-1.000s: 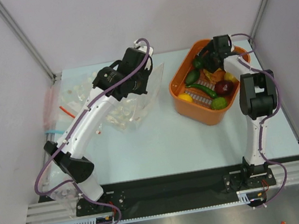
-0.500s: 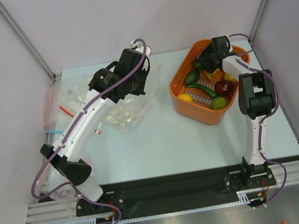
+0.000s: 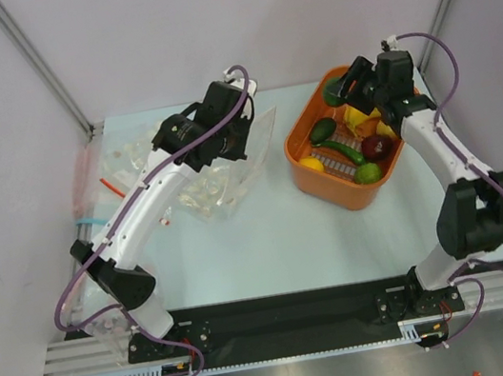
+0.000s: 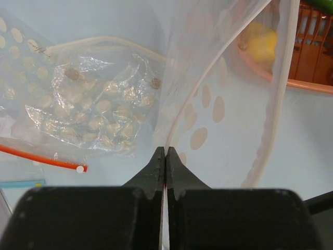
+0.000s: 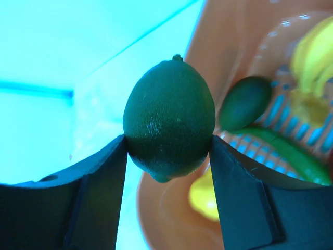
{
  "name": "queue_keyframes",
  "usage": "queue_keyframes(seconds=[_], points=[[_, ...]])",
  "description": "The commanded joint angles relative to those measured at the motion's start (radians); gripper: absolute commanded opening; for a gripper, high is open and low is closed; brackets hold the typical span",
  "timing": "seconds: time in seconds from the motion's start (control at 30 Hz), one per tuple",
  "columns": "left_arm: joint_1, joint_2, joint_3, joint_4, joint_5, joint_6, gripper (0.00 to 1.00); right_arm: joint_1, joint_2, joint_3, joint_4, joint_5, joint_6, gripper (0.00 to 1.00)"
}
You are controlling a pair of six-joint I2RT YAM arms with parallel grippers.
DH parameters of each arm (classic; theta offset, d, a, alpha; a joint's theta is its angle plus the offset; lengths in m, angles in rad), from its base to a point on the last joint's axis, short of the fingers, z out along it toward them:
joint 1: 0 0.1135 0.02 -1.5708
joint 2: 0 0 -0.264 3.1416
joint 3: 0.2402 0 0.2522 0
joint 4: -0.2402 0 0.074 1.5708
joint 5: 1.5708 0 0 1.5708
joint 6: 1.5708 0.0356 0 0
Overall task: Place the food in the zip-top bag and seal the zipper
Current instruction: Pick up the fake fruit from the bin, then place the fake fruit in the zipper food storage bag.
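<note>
My left gripper point(image 3: 236, 138) is shut on an edge of the dotted zip-top bag point(image 3: 218, 192) and holds it up off the table; in the left wrist view the shut fingertips point(image 4: 158, 159) pinch the film point(image 4: 208, 104), and the zipper strip point(image 4: 277, 99) curves down on the right. My right gripper point(image 3: 345, 91) is shut on a dark green lime point(image 5: 169, 127) above the far rim of the orange basket point(image 3: 296, 153). An avocado point(image 3: 323, 130), green chili point(image 3: 342, 151), lemon point(image 3: 313, 165), dark red apple point(image 3: 379, 146), banana point(image 3: 356, 117) and a light green fruit point(image 3: 370, 172) lie in the basket.
Plain clear bags with a red strip point(image 4: 41, 158) and a blue strip point(image 3: 88, 221) lie at the left of the table. The basket stands just right of the raised bag. Grey walls and metal posts close in the back and sides.
My right arm has risen out of the basket with the dark green lime in its jaws and stretched out. My left gripper still holds the bag, barely moved.
</note>
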Motion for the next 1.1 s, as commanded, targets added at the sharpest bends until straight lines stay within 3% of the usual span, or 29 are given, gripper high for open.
queue_keyframes(seconds=[0.0, 0.23, 0.47, 0.63, 0.77, 1.07], points=[[-0.007, 0.017, 0.036, 0.031, 0.035, 0.001, 0.00, 0.032, -0.146, -0.062, -0.003, -0.098, -0.077, 0.34], [-0.010, 0.049, 0.057, 0.063, 0.092, -0.016, 0.00, 0.102, -0.388, -0.125, -0.091, -0.211, -0.109, 0.34], [-0.024, 0.064, 0.063, 0.086, 0.119, -0.036, 0.00, 0.238, -0.497, -0.159, -0.120, -0.238, -0.042, 0.32], [-0.035, 0.068, 0.066, 0.092, 0.129, -0.050, 0.00, 0.399, -0.516, -0.168, -0.121, -0.167, -0.011, 0.32], [-0.053, 0.061, 0.065, 0.089, 0.119, -0.053, 0.00, 0.440, -0.502, -0.171, -0.100, -0.158, 0.005, 0.31], [-0.073, 0.011, 0.060, 0.094, 0.113, -0.094, 0.00, 0.450, -0.402, -0.136, -0.226, -0.059, 0.035, 0.31]])
